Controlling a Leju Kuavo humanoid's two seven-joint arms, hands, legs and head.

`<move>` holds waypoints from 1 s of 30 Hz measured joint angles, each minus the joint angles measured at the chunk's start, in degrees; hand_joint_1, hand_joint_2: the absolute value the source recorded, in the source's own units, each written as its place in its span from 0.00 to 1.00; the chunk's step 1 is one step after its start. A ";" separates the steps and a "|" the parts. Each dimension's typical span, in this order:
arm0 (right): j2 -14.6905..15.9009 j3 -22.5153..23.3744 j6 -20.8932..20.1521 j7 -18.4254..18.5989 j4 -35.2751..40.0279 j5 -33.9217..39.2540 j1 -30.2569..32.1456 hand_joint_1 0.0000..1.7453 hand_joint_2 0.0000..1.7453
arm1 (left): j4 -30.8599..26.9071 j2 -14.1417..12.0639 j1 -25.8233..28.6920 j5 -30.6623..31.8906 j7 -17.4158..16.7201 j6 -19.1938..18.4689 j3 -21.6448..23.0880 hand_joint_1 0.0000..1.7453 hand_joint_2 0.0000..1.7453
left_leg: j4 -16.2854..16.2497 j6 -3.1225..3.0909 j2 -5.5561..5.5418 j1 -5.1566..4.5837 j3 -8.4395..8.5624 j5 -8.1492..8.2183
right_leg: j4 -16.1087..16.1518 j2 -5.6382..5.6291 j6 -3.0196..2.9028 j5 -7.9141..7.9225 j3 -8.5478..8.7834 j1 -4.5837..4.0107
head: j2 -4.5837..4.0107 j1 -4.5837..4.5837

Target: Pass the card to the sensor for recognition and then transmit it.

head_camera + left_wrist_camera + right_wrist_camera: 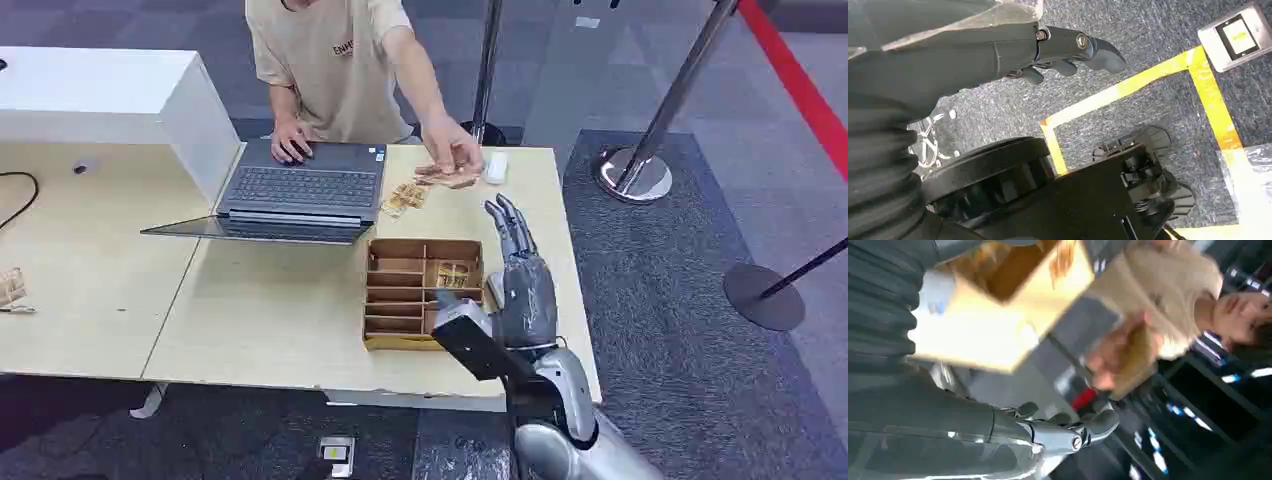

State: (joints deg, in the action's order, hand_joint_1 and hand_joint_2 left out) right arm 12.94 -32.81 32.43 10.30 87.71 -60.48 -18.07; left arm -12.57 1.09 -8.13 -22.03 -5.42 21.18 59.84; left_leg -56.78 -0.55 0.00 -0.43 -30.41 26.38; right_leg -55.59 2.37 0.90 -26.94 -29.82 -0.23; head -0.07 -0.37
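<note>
Right hand (522,268) empty, fingers extended and slightly apart, just beside the box (423,292). Person's hand (452,160) holds the card (447,176) beyond the box; wait, withdraw slowly.

The only lettering to be made out is a small dark print on the chest of the person's beige short-sleeved T-shirt (335,60), and it looks to begin "EN", though the rest is too small to read. The grey floor box with a pale screen (1239,36) carries some marks, too blurred to read.
</note>
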 joint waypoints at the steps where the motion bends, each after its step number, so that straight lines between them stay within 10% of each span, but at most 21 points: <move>1: 0.37 -0.09 -0.98 1.24 -0.22 -5.53 -0.81 0.00 1.00 | 0.00 0.00 -0.09 0.22 -0.11 -0.26 0.02 0.00 1.00 | 0.00 0.00 0.00 0.00 0.00 0.00 | 0.00 0.00 0.00 0.00 0.00 0.00 | 0.00 -0.02; 8: 1.94 -0.92 0.79 3.40 -2.10 -20.20 -4.94 0.00 1.00 | 0.00 0.00 -1.06 0.81 -0.39 -0.63 0.26 0.00 1.00 | 0.00 0.00 -0.01 0.00 0.01 -0.03 | 0.00 0.00 0.01 0.03 0.02 0.00 | 0.00 -0.02; 20: 2.08 -1.64 4.77 3.51 -6.55 -21.44 -6.84 0.00 1.00 | 0.00 0.02 -1.91 1.46 -0.90 -0.83 0.28 0.00 1.00 | 0.00 0.00 -0.01 0.00 0.02 -0.03 | 0.00 0.00 0.01 0.03 0.03 0.00 | 0.00 0.00; 21: 2.08 -1.75 4.75 3.49 -6.78 -21.44 -6.92 0.09 1.00 | 0.00 0.02 -1.92 1.46 -0.92 -0.83 0.28 0.00 1.00 | 0.00 0.00 -0.01 0.00 0.01 -0.03 | 0.00 0.00 0.01 0.03 0.03 0.00 | 0.00 0.00; 22: 2.08 -1.79 4.61 3.27 -6.93 -21.40 -6.95 0.88 1.00 | 0.00 0.02 -1.94 1.49 -0.92 -0.83 0.28 0.00 1.00 | 0.00 0.00 -0.01 0.00 0.01 -0.03 | 0.00 0.00 0.01 0.03 0.03 0.00 | 0.00 0.00; 23: 2.08 -1.84 4.49 2.90 -7.17 -21.21 -6.99 1.00 1.00 | 0.00 0.02 -1.97 1.57 -0.92 -0.83 0.28 0.00 1.00 | 0.00 0.00 -0.02 0.00 0.02 -0.03 | 0.00 0.00 0.01 0.03 0.03 0.00 | 0.00 0.00; 30: 2.08 -2.89 3.78 1.33 -8.52 -19.24 -7.42 1.00 1.00 | -0.02 0.02 -2.20 1.79 -0.94 -0.85 0.28 0.00 1.00 | 0.00 0.00 -0.01 0.00 0.01 -0.03 | 0.00 0.00 0.01 0.04 0.03 0.00 | 0.00 0.00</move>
State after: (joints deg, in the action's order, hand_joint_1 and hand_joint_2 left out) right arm 15.02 -35.69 36.22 11.63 79.19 -79.71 -25.50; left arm -12.59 1.11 -10.33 -20.24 -6.36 20.33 60.13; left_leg -56.78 -0.55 -0.01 -0.43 -30.40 26.35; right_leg -55.60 2.38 0.91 -26.91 -29.79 -0.23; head -0.07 -0.37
